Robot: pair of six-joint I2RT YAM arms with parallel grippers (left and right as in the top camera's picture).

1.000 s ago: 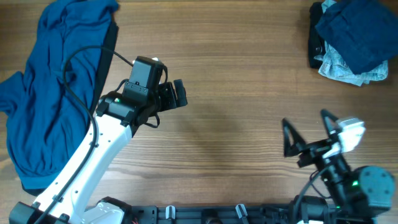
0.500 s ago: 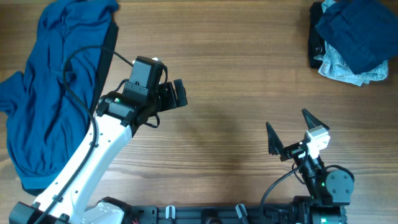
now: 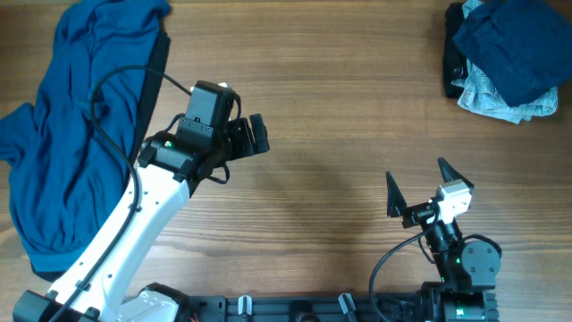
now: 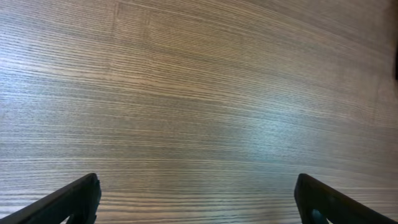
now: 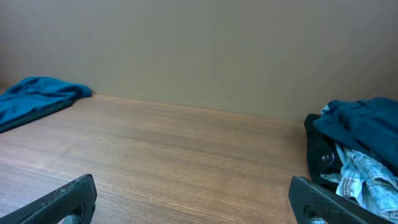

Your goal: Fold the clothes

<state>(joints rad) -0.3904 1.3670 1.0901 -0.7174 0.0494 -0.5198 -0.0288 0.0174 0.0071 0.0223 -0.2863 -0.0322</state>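
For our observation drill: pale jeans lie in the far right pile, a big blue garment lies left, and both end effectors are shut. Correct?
No: the left end effector and right end effector are open, as both wrist views show; the rest holds.

view: left wrist | wood-grain table (image 4: 199, 93) fills view | left gripper (image 4: 198, 208) over table, fingertips (image 4: 74, 200) spread wide | unidentifiable dark sliver (image 4: 395, 62)

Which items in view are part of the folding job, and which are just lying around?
Job: mid-blue garment, navy piece, pale denim jeans.
Not job: wooden table; no other loose items visible.
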